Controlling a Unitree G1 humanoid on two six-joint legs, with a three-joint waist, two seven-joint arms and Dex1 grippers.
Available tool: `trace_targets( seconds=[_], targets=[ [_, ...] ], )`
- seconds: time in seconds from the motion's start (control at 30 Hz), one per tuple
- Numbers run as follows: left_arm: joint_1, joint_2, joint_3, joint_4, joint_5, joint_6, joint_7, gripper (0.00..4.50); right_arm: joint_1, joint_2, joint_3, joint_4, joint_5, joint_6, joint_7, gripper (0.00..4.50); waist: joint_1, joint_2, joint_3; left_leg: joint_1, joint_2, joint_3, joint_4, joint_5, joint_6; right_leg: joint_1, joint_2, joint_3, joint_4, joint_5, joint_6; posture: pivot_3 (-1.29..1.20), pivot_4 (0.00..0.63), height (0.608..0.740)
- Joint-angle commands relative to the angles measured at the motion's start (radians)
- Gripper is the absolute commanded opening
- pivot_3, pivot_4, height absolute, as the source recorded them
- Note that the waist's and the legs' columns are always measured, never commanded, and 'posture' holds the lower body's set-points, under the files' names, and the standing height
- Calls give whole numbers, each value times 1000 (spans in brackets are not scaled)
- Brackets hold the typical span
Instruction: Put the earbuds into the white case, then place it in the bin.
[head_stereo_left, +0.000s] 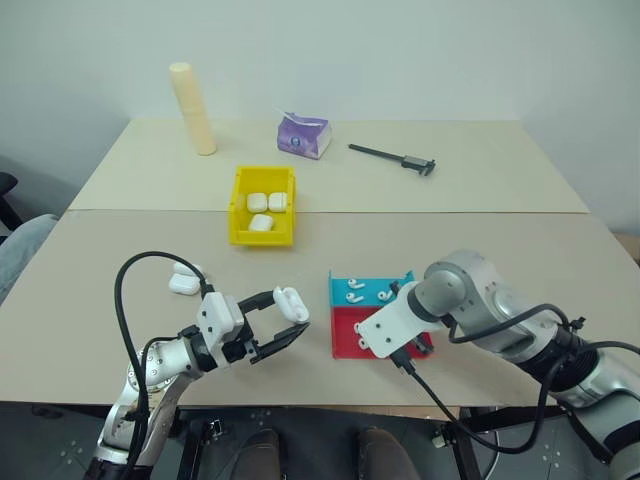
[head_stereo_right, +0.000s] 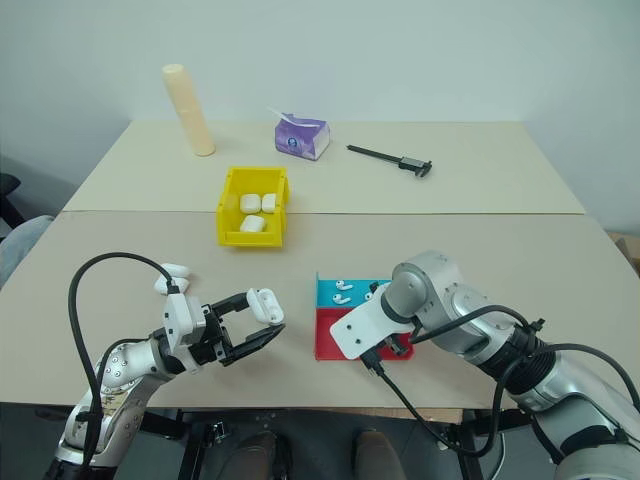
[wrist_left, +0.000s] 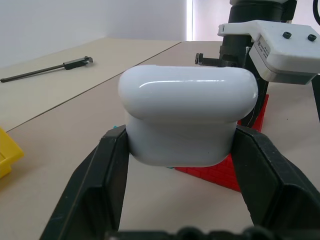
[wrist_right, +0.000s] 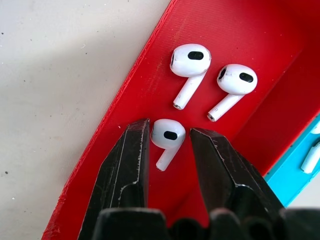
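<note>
Left gripper (head_stereo_left: 288, 325): clamped on case (head_stereo_left: 291, 302), above table (head_stereo_left: 90, 300)
Right gripper (wrist_right: 169, 137): fingers parted either side of earbud (wrist_right: 168, 136); contact unclear
Earbud: in red tray (wrist_right: 150, 65)
Bin (head_stereo_left: 240, 228): far side, three cases inside

Even, bright light (soft shadows)

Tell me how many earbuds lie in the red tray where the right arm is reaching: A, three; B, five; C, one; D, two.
A: the right wrist view shows three earbuds in the red tray, one between the right gripper's fingers and two more lying beyond it.
</note>
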Motion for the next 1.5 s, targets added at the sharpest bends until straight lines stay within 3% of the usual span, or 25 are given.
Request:
trace_targets(
  seconds=[0.03, 0.17, 0.27, 0.57, 0.63, 0.87, 1.0, 1.17, 1.37, 1.5],
  targets=[
    [-4, 6, 3, -23, -7, -18, -3, 2774, 19, 9, -9, 24, -33, 5, -10, 1670, 0, -1, 0, 0, 0, 0, 0, 0, 0, 0, 0, 0, 0, 0, 0, 0, 150, 740],
    [-6, 3, 2, -17, 4, -21, 5, 2774, 23, 9, -8, 28, -41, -8, -1, 1670, 0, -2, -1, 0, 0, 0, 0, 0, 0, 0, 0, 0, 0, 0, 0, 0, 150, 740],
    [-5, 4, 2, -22, -1, -16, 3, 2774, 30, 10, -13, 21, -39, -3, 6, 1131, 0, -3, -2, 0, 0, 0, 0, 0, 0, 0, 0, 0, 0, 0, 0, 0, 150, 740],
    [-9, 6, 2, -22, -2, -14, 0, 2774, 41, 16, -24, 21, -51, -10, 12, 1131, 0, -3, -2, 1, 0, 0, 0, 0, 0, 0, 0, 0, 0, 0, 0, 0, 150, 740],
    [-11, 5, 2, -22, -4, -14, -1, 2774, 45, 13, -26, 16, -49, -14, 18, 806, 0, -3, -2, 1, 0, 0, 0, 0, 0, 0, 0, 0, 0, 0, 0, 0, 150, 740],
    [-33, 1, -2, -24, -19, -13, -11, 2774, 63, 25, -98, -62, 18, 64, 33, 806, 1, -3, -2, 0, 0, -1, -1, 0, 0, 0, 0, 0, -1, 0, 0, 0, 150, 740],
    [-90, -1, 1, -52, -69, 30, -14, 2774, 72, -2, -223, -161, 140, 171, 58, 806, 1, -3, -1, -2, 0, -2, -1, 0, 0, -2, 0, 0, 0, 0, 0, 0, 150, 740],
    [-209, -5, -12, -95, -175, 121, -28, 2774, 45, -2, -556, -236, 496, 352, 66, 806, 4, -3, -1, -2, 0, -4, -1, 0, 0, -1, 0, 0, -1, 0, 0, 0, 150, 740],
    [-309, 8, -37, -115, -259, 205, -89, 2774, -22, 99, -867, -204, 848, 453, -73, 806, -3, -4, -1, -1, 0, -4, -2, 0, 0, 0, 1, 1, -1, 0, 0, 0, 150, 740],
    [-361, 11, -54, -110, -290, 244, -122, 2774, -48, 217, -992, -164, 1032, 388, -180, 806, 0, -4, -1, -1, 0, -4, -2, 0, 0, 0, 1, 1, -1, 0, 0, 0, 150, 740]
  ],
)
